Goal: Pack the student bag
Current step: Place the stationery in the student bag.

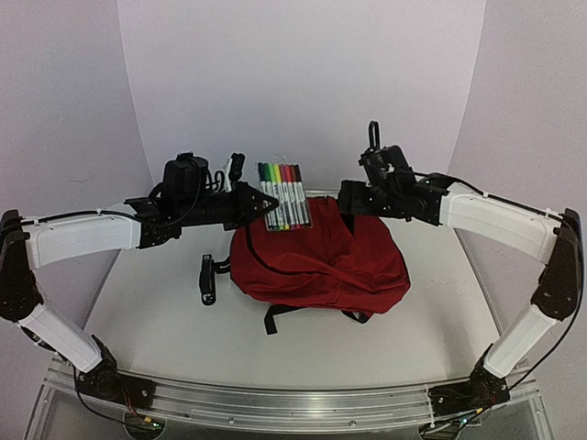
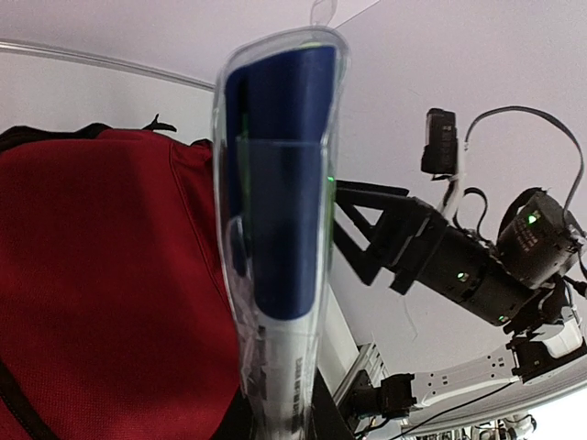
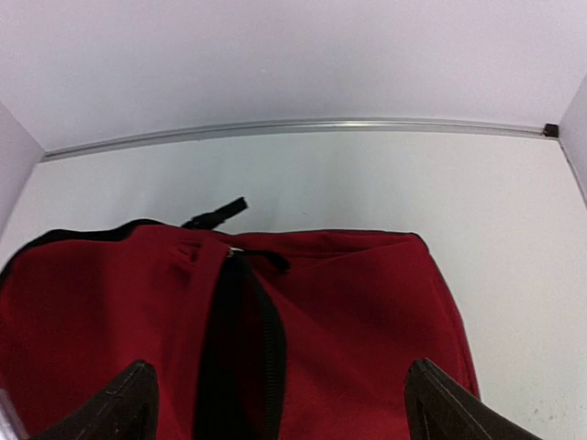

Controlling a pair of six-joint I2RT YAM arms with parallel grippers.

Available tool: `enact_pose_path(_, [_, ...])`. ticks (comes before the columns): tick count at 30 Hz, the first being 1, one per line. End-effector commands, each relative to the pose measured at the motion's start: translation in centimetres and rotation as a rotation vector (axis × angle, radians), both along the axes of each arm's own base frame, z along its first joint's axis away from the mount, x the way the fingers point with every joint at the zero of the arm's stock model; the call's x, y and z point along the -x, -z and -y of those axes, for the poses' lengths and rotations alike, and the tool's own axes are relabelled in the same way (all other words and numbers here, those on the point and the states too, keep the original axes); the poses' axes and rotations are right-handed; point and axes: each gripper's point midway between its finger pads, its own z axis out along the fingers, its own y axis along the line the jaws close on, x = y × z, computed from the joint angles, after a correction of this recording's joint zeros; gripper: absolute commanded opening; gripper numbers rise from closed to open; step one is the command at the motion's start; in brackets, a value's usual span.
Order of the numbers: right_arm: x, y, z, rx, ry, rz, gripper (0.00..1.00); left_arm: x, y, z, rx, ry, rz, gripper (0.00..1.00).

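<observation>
Marker pack [image 2: 280, 229], clenched in left jaws, hangs over the bag [image 1: 321, 261] at its far-left edge, mid-worktop [image 1: 165, 302]; the zip slit [image 3: 240, 348] lies just right, beneath the released right jaws.

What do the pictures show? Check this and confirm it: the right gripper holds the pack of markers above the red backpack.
Wrong arm. The left gripper holds the pack of markers above the red backpack, as the top external view shows. The right gripper stands open over the bag and holds nothing.
</observation>
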Motion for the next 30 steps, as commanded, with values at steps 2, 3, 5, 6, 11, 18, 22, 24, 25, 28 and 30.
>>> enact_pose_path(2, [-1.5, -0.4, 2.2, 0.206, 0.137, 0.034, 0.91, -0.9, -2.9, 0.5, 0.020, 0.004, 0.062, 0.00])
enact_pose_path(3, [-1.7, 0.0, 1.9, 0.213, 0.132, 0.027, 0.91, -0.9, -2.8, 0.6, 0.021, 0.007, 0.057, 0.00])
enact_pose_path(5, [-1.9, 0.6, 1.6, 0.231, 0.128, 0.012, 0.91, -0.9, -2.8, 0.8, 0.023, 0.015, 0.051, 0.00])
enact_pose_path(6, [-2.0, 0.9, 1.5, 0.242, 0.131, 0.005, 0.91, -0.9, -2.8, 0.9, 0.026, 0.019, 0.048, 0.00])
enact_pose_path(11, [-1.9, 1.9, 2.1, 0.312, 0.173, -0.018, 0.79, -1.0, -2.6, 2.4, 0.059, 0.078, 0.008, 0.00])
enact_pose_path(18, [-1.1, 0.6, 2.6, 0.280, 0.176, -0.009, 0.33, -1.5, -3.0, 4.7, 0.147, 0.147, -0.037, 0.00])
enact_pose_path(22, [-0.7, -0.3, 2.8, 0.250, 0.176, -0.001, 0.16, -1.8, -3.6, 6.2, 0.193, 0.177, -0.047, 0.00])
enact_pose_path(24, [-0.5, -0.9, 2.9, 0.229, 0.174, 0.005, 0.07, -1.7, -3.6, 7.2, 0.214, 0.199, -0.059, 0.00])
enact_pose_path(25, [-0.4, -1.2, 2.9, 0.219, 0.174, 0.010, 0.03, -1.7, -3.6, 7.7, 0.222, 0.208, -0.067, 0.00])
enact_pose_path(28, [-0.1, -2.0, 3.2, 0.200, 0.179, 0.023, 0.00, -1.4, -2.9, 9.1, 0.234, 0.230, -0.100, 0.00])
enact_pose_path(30, [0.0, -2.2, 3.3, 0.193, 0.178, 0.024, 0.00, -1.3, -2.4, 9.8, 0.241, 0.237, -0.125, 0.00])
